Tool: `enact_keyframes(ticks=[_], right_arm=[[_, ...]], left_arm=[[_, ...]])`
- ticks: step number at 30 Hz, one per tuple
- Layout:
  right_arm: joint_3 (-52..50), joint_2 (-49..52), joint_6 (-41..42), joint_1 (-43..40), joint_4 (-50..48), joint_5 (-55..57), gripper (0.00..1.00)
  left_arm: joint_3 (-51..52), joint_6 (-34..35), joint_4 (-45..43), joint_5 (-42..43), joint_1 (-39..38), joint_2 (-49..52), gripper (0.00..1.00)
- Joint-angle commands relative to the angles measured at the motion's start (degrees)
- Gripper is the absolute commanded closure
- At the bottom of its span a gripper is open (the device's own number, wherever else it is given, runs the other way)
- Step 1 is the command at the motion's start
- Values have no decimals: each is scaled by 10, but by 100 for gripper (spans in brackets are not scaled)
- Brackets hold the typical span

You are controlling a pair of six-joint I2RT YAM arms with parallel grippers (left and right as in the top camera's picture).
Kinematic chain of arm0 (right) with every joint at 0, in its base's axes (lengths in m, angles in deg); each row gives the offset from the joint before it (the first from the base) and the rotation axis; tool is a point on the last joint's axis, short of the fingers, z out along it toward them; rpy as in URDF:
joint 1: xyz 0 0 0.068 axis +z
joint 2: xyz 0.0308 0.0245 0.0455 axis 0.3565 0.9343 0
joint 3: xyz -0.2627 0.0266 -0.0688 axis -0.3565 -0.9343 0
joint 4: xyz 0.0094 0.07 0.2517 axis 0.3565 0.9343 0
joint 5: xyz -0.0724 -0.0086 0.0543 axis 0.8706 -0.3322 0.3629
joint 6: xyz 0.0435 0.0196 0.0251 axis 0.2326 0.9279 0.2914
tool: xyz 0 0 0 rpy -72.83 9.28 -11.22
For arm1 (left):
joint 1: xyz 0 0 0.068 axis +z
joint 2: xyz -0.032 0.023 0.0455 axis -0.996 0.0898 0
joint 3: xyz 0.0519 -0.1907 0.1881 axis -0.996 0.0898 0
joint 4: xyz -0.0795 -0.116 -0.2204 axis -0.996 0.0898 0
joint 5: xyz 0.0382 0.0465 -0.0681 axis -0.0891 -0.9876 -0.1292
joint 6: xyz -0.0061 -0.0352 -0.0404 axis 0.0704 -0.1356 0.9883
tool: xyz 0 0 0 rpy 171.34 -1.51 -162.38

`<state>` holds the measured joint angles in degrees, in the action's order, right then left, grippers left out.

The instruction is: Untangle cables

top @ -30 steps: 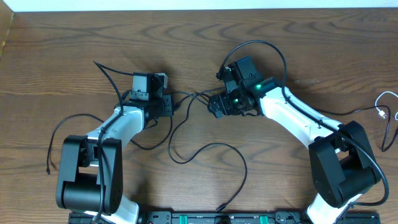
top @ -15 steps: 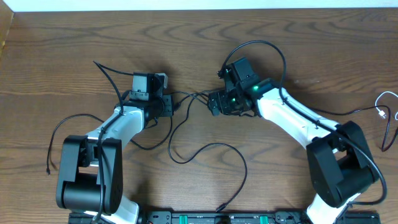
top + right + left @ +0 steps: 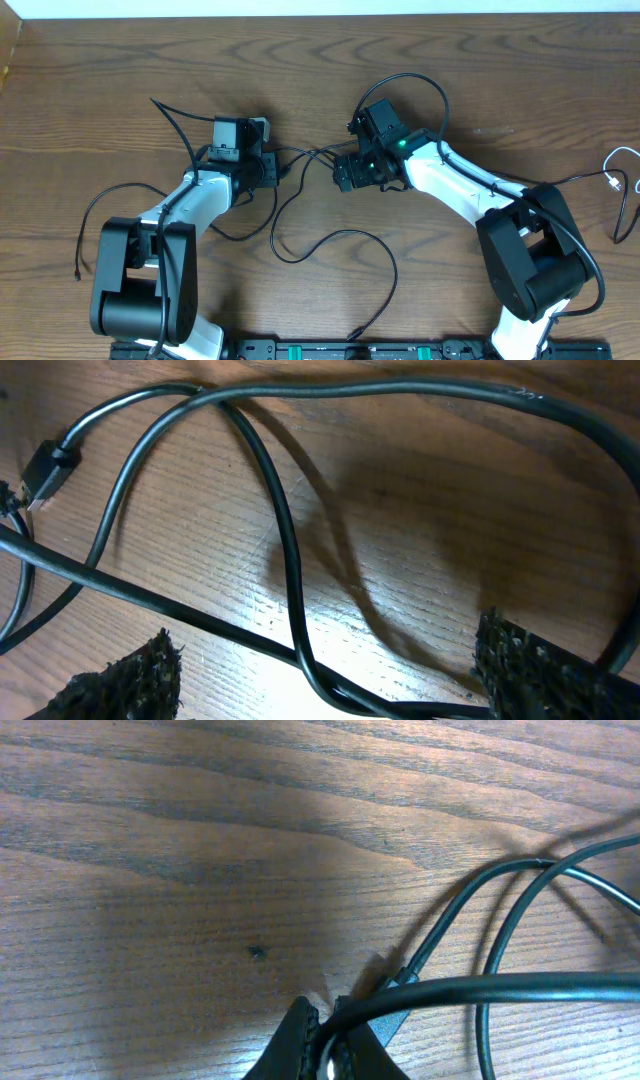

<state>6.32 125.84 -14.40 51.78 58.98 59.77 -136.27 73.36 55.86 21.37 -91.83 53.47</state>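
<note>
Partly cropped, left pincer (image 3: 325,1032) clamps a black cable (image 3: 500,987); right pincer (image 3: 325,665) gapes.

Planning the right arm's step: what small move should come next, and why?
Probably close the right gripper on the black loop between its open jaws; the left gripper is shut on a cable, so pulling apart could loosen the crossing.

Two white-and-black jointed robot arms are showing: left arm (image 3: 190,200), right arm (image 3: 460,185) | two black two-finger hands are showing: left hand (image 3: 322,1038), right hand (image 3: 342,172) | one brown wood-grain counter (image 3: 100,60) is showing | one thin white cord (image 3: 622,158) is showing | thin black cords (image 3: 287,560) are crossing, count unclear | several small black plug ends are showing
</note>
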Motion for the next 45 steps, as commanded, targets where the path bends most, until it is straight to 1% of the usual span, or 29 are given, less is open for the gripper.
enact_keyframes(ticks=[1,4,6,11,13,20,26,30,32,38,45], right_arm=[[7,2,6,3,1,0,9],[7,2,6,7,0,-2,11],[7,2,6,8,0,-2,15],[7,2,6,11,1,-1,32],[6,2,5,12,0,-1,36],[3,3,5,15,-5,1,38],[3,6,6,15,-15,1,46],[3,12,12,15,-18,1,45],[3,12,20,15,-24,1,41],[3,13,36,15,-45,-1,31],[3,13,47,15,-56,-4,30]], left_arm=[[-1,-10,1,7,-2,2,93],[-1,-10,2,7,-2,2,92],[-1,-10,2,7,-2,2,92],[-1,-10,2,7,-2,2,92],[-1,-10,3,7,-2,2,92],[-1,-10,6,7,-2,2,92],[-1,-10,15,7,-2,2,92],[-1,-10,34,7,-2,2,93],[-1,-13,42,7,-2,2,92],[-1,-84,44,7,-2,2,92],[-1,-142,63,5,-2,2,93]])
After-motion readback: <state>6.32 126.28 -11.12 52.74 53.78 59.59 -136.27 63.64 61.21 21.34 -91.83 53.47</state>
